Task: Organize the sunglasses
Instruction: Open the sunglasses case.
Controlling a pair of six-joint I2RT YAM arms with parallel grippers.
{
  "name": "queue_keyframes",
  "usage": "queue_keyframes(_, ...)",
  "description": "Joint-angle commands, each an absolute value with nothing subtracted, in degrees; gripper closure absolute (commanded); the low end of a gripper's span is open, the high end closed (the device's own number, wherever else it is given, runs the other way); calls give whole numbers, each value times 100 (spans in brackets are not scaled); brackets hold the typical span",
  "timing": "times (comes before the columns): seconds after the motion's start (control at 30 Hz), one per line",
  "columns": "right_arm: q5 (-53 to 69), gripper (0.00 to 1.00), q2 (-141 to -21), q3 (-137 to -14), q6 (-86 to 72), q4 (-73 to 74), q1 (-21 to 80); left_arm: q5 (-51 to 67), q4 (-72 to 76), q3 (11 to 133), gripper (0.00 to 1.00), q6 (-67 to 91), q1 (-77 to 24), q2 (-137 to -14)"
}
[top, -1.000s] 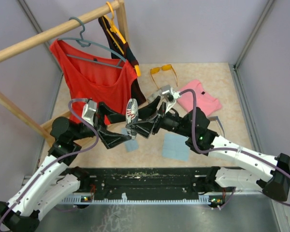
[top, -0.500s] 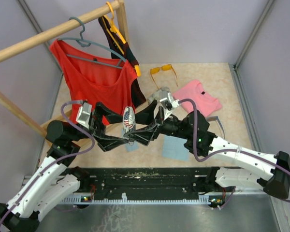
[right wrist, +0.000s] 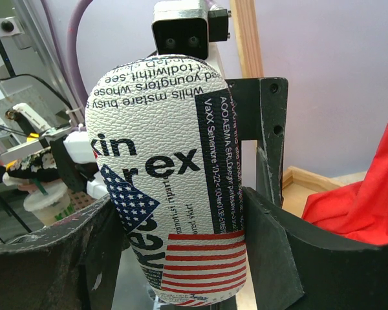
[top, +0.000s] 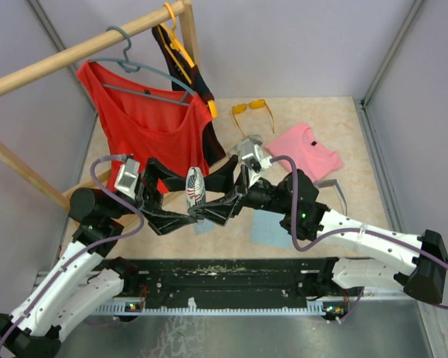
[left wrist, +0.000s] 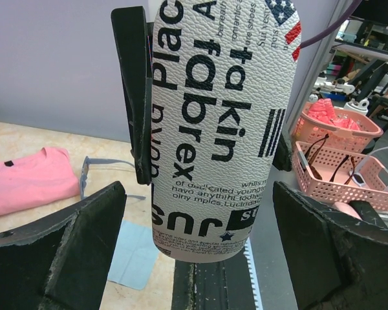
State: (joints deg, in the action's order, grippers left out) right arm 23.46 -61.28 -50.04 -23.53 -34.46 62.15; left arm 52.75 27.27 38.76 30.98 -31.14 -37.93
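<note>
My right gripper (top: 209, 195) (right wrist: 174, 258) is shut on a white patterned glasses case (top: 194, 185) (right wrist: 165, 161) (left wrist: 220, 123), held upright above the table. Round the case's other end my left gripper (top: 188, 200) (left wrist: 197, 258) stands wide open, with a gap at each finger. The orange-lensed sunglasses (top: 252, 110) lie at the back of the table. A slim grey pair (top: 334, 188) (left wrist: 94, 169) lies beside the pink shirt (top: 308, 149).
Two light-blue cloths (top: 272, 227) (top: 203, 224) lie flat under the grippers. A red top (top: 145, 123) hangs from a wooden rack (top: 82, 48) at the left. Grey walls close in the table. In the left wrist view a pink basket (left wrist: 336, 161) stands outside the cell.
Both arms and the case have drifted a little left and toward the near edge. The grip on the case has not changed.
</note>
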Motion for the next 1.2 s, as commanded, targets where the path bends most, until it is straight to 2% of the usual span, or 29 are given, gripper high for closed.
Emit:
queue_keyframes(0.0, 2312, 100, -6060, -5140, -2242, -3923, 6284, 5353, 2983, 4044, 0, 3214, -3130, -3786)
queue_keyframes(0.47, 2415, 100, -6272, -5151, -2292, -4154, 6289, 5327, 3060, 4007, 1, 3363, -3129, -3788)
queue_keyframes(0.67, 2376, 100, -6258, -5118, -2294, -4174, 6292, 5361, 3131, 3982, 25, 3401, -3129, -3814)
queue_keyframes(0.77, 2371, 94, -6258, -5117, -2315, -4219, 6296, 5349, 3168, 3955, 42, 3430, -3129, -3797)
queue_keyframes(0.87, 2336, 80, -6258, -5104, -2342, -4270, 6291, 5321, 3167, 3942, 60, 3428, -3129, -3763)
queue_keyframes(0.97, 2253, 55, -6221, -5069, -2355, -4305, 6293, 5285, 3156, 3925, 75, 3435, -3129, -3729)
queue_keyframes(1.0, 2212, 43, -6195, -5057, -2355, -4306, 6293, 5278, 3149, 3927, 80, 3436, -3130, -3716)
queue_keyframes(1.1, 2155, 26, -6123, -5041, -2298, -4210, 6291, 5274, 3147, 3937, 90, 3445, -3129, -3700)
queue_keyframes(1.17, 2082, 13, -6045, -5026, -2253, -4108, 6293, 5283, 3146, 3942, 92, 3461, -3131, -3690)
